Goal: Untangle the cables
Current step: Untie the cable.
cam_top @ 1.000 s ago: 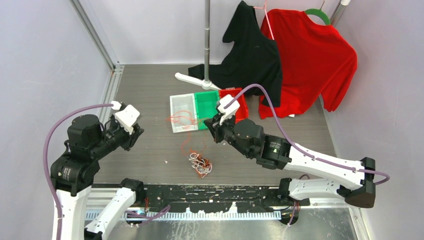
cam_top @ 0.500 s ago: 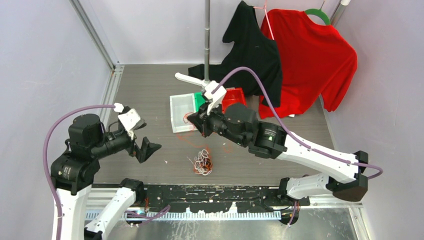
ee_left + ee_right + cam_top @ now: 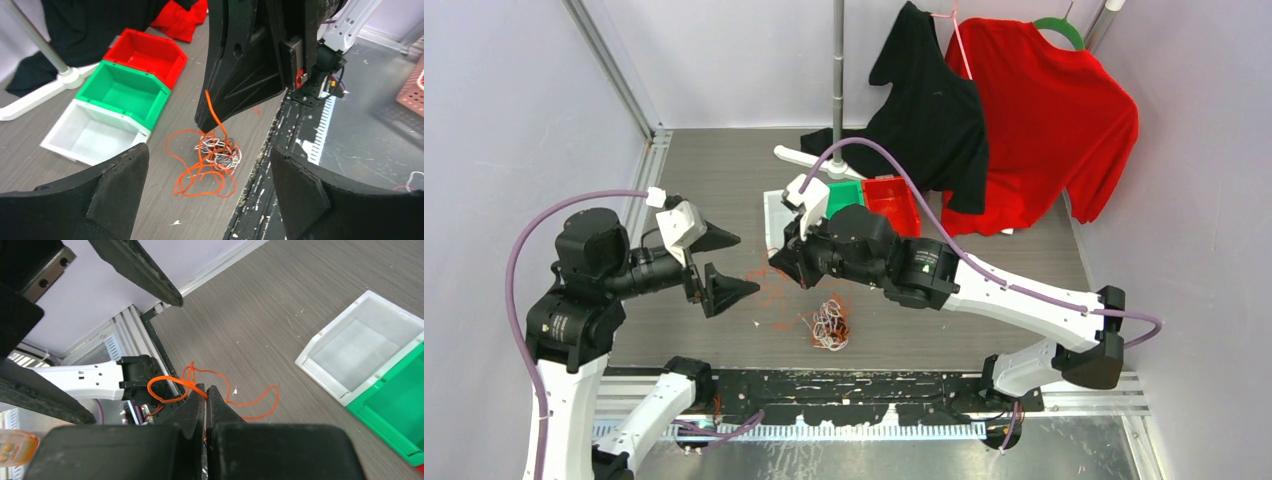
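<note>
The cables lie near the table's front edge: a small tangle of white, black and orange wire, with one orange cable pulled out of it in loose loops. My right gripper is shut on this orange cable, pinched at the fingertips and lifted above the tangle. My left gripper stands wide open just left of the right one, holding nothing. In the left wrist view its fingers frame the orange loops and the right gripper's tip.
White, green and red bins sit in a row behind the right gripper. A stand's pole and foot rise at the back, with a black shirt and a red shirt hanging there. A black rail runs along the front edge.
My right arm has swung left with the orange cable, away from the bins and toward the left gripper. My left gripper has opened wide and reached right.
</note>
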### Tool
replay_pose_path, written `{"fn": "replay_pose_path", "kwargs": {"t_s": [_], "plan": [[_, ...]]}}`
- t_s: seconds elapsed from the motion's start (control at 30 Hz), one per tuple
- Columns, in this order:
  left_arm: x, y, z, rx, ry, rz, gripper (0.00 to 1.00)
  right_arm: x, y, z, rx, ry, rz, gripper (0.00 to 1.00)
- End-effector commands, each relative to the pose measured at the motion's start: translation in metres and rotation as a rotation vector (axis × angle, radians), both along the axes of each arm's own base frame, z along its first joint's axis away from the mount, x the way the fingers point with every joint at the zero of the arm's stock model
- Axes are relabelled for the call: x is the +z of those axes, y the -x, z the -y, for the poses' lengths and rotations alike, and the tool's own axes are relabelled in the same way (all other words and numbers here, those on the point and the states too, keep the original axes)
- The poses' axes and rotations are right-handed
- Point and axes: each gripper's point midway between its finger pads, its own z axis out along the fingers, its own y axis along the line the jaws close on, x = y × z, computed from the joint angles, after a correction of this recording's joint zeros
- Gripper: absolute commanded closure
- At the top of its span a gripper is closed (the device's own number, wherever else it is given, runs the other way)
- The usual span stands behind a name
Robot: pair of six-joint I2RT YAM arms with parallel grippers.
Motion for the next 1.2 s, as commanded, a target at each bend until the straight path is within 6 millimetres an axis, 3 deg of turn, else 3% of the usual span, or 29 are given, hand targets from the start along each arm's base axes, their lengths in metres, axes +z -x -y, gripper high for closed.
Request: {"fn": "replay_pose_path", "kwargs": {"t_s": [0.0,0.13,0.4,0.57,0.73,0.77,0.93,0.97,1.07,1.17], "plan": [[0.008,0.000,0.011,-0.054,0.069,-0.025,0.12,0.035,0.009,-0.014,0.042,-0.102,-0.005,0.99],[0.006,-0.002,0.013,-0.048,0.087,-0.065,0.22,0.034,0.013,-0.025,0.059,-0.101,-0.013,0.99],[-0.011,-0.014,0.005,0.020,0.042,-0.069,0.61,0.026,0.018,-0.030,0.069,-0.104,-0.031,0.99],[-0.019,-0.016,0.005,0.020,0.030,-0.091,0.80,0.030,0.021,-0.028,0.081,-0.128,-0.035,0.99],[-0.001,-0.021,0.001,0.071,0.041,-0.031,0.99,0.025,0.017,-0.021,0.044,-0.156,-0.029,0.99],[0.004,-0.022,-0.001,0.083,0.043,-0.012,1.00,0.022,0.014,-0.018,0.021,-0.166,-0.025,0.93],[0.034,-0.023,-0.011,0.153,0.049,0.083,1.00,0.020,-0.001,0.004,-0.091,-0.278,0.028,0.20],[0.040,-0.023,-0.013,0.170,0.050,0.102,1.00,0.023,-0.001,0.010,-0.097,-0.313,0.046,0.12],[0.056,-0.023,-0.020,0.212,0.047,0.142,1.00,0.033,0.005,0.030,-0.092,-0.427,0.102,0.00],[0.070,-0.022,-0.024,0.241,0.050,0.177,1.00,0.034,0.012,0.035,-0.053,-0.511,0.133,0.00]]}}
